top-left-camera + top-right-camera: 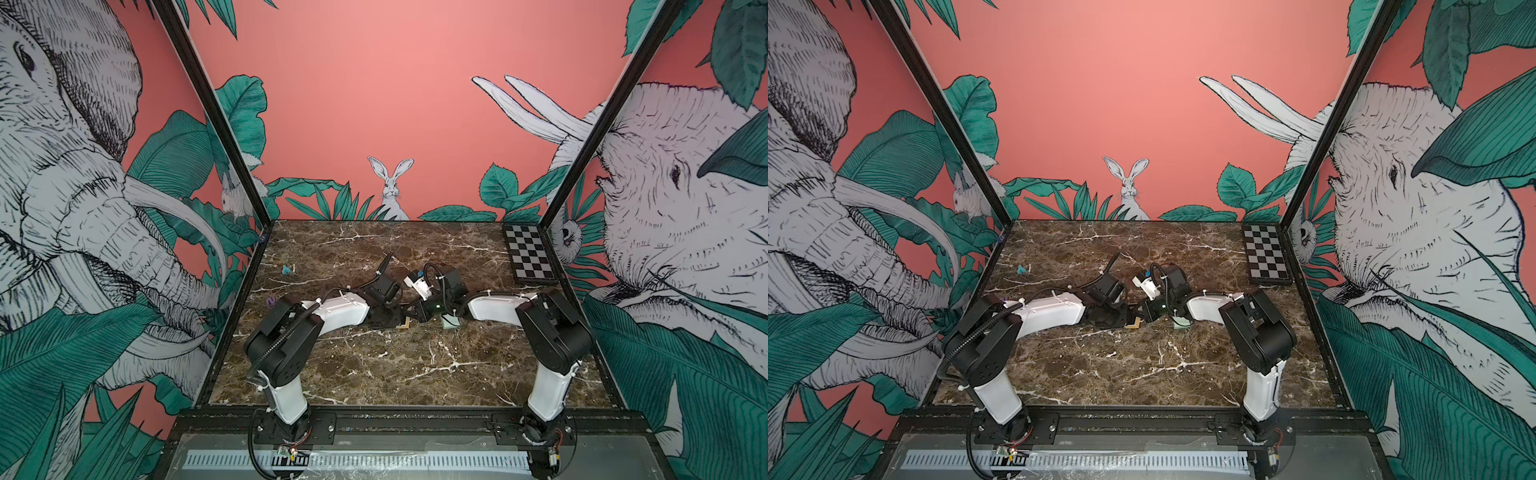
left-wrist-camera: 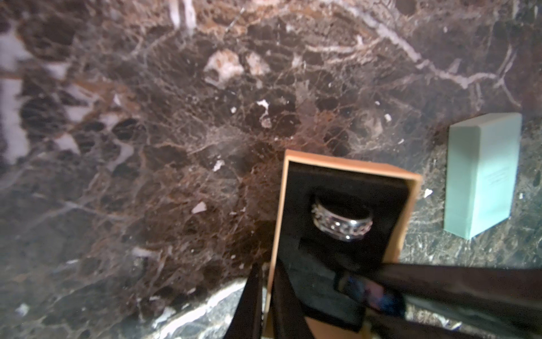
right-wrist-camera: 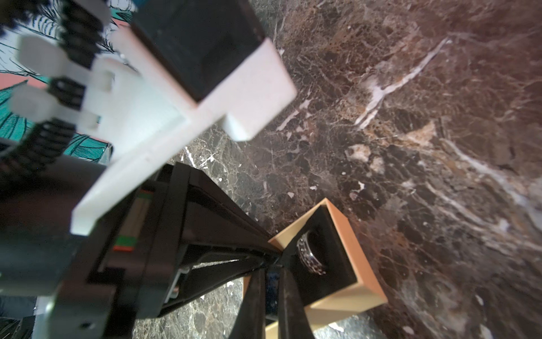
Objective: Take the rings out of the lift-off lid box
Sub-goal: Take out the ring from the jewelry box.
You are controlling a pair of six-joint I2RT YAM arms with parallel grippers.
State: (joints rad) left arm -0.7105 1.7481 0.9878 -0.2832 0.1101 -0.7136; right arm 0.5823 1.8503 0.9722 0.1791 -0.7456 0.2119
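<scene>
With the lid point(image 2: 484, 176) already off and lying on the marble table point(image 2: 146, 132) beside it, the lift-off lid box point(image 2: 410, 214) sits open between the two arms. One silver ring point(image 2: 341, 223) stands upright in its black foam point(image 2: 337, 182). Left gripper point(image 2: 267, 274) is clamped on the tan wall, one finger outside, one inside: that's the anchor. Right gripper point(image 3: 272, 276) is narrowed right down over the foam next to the ring, with a dark bluish glint between its fingers. Ring or just the pad, I can't tell.

Now the danger. The foam hugs that band, so a pull could drag the insert up with it, or the whole light box if the left pinch slips off that thin wall. Closed tips could also skate off the smooth metal and flick the ring onto the dark veined table, where it's hard to spot. And both grippers are crowded at one corner, so a bump is easy.
</scene>
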